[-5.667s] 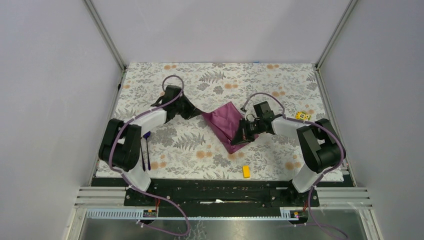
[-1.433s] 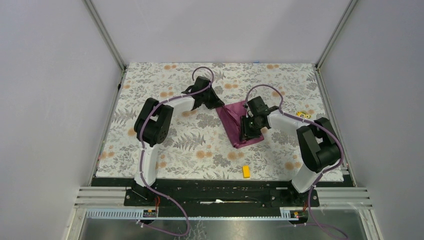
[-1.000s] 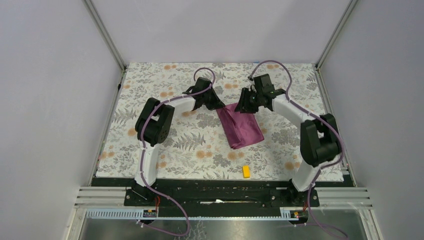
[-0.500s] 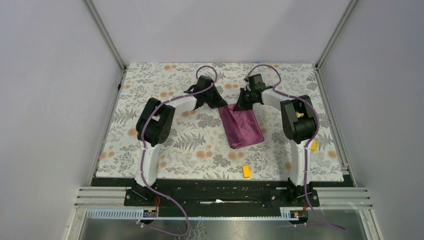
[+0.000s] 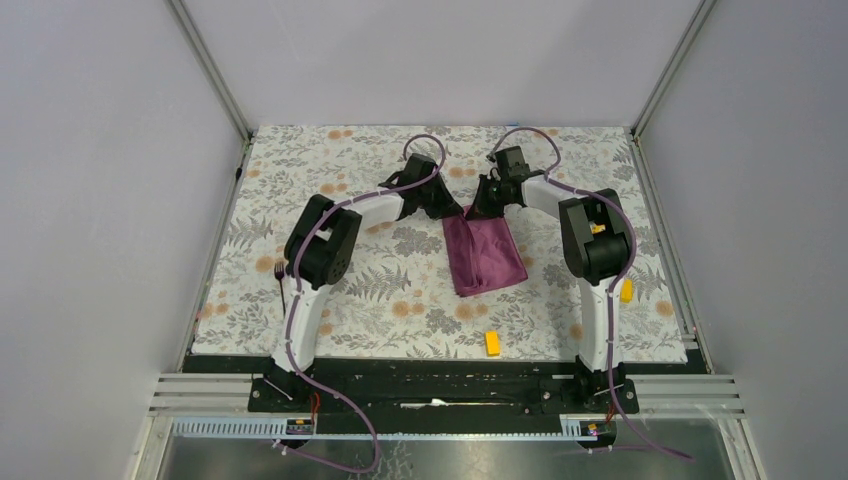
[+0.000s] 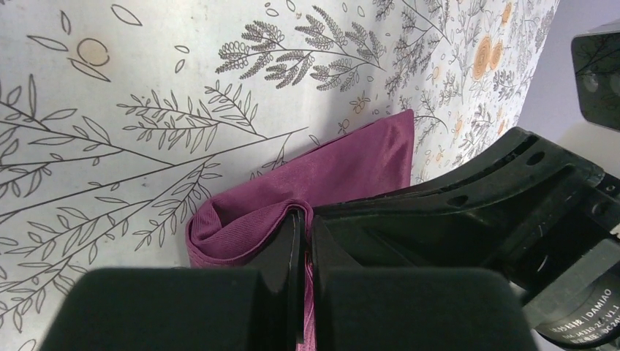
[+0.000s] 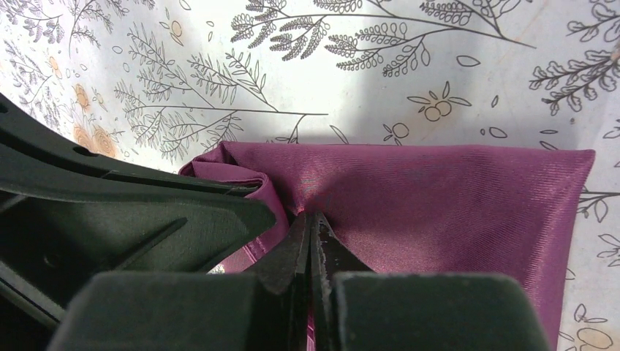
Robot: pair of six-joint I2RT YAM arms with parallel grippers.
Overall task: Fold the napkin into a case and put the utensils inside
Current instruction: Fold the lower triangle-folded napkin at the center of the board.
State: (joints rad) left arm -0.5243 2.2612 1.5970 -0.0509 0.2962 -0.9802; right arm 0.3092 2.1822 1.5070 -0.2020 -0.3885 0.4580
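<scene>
Though grey-walled, floral tablecloth [image 5: 400, 320] under napkin [image 5: 483, 255]

Around my white table cover [image 5: 400, 300], printed with grey ferns and orange flowers, stand plain pale lilac-grey walls [image 5: 440, 60]; slim aluminium posts [image 5: 210, 70] rise at its far corners.

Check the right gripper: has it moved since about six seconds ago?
Yes. The right gripper went away from the yellow block, toward the far wall, and now pinches the far edge of the napkin.
</scene>
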